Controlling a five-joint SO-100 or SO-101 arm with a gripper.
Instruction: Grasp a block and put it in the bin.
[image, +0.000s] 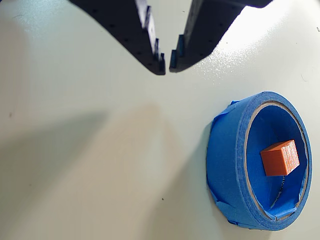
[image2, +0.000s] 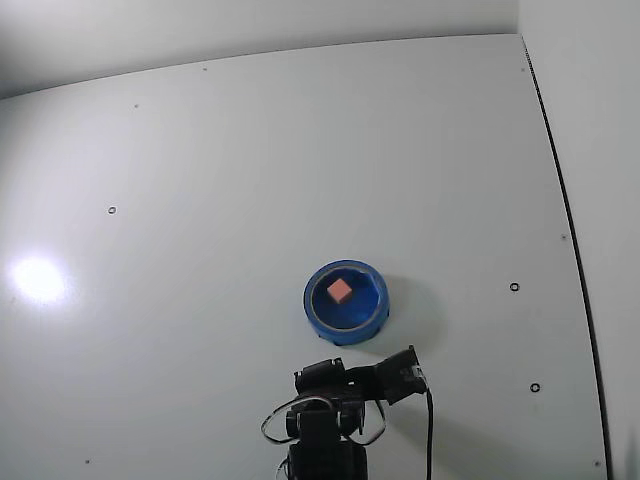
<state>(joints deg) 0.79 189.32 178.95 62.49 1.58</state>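
The block (image: 280, 158) lies inside the bin (image: 227, 150), resting on its floor a little off centre, and the fixed view agrees: a small pale-pink square (image2: 340, 290) sits within the blue ring (image2: 318, 318). So the placing looks done, and what remains is to draw the arm away cleanly.

The risk from here is a knock. The bin appears light, perhaps a roll of blue tape with a taped floor, though the wrist view is too close to be sure, and a careless sweep of the claw (image: 167, 62) or the arm's cable could nudge it along the smooth table (image2: 200, 200) or tip the block out.

The claw holds nothing; its dark fingertips (image: 159, 62) stand almost together, with only a narrow slit of table showing between them, and they hang apart from the bin, over bare table.

The block is a plain cube, orange-red in the wrist view, with crisp edges and matte faces, much smaller than the bin's opening.
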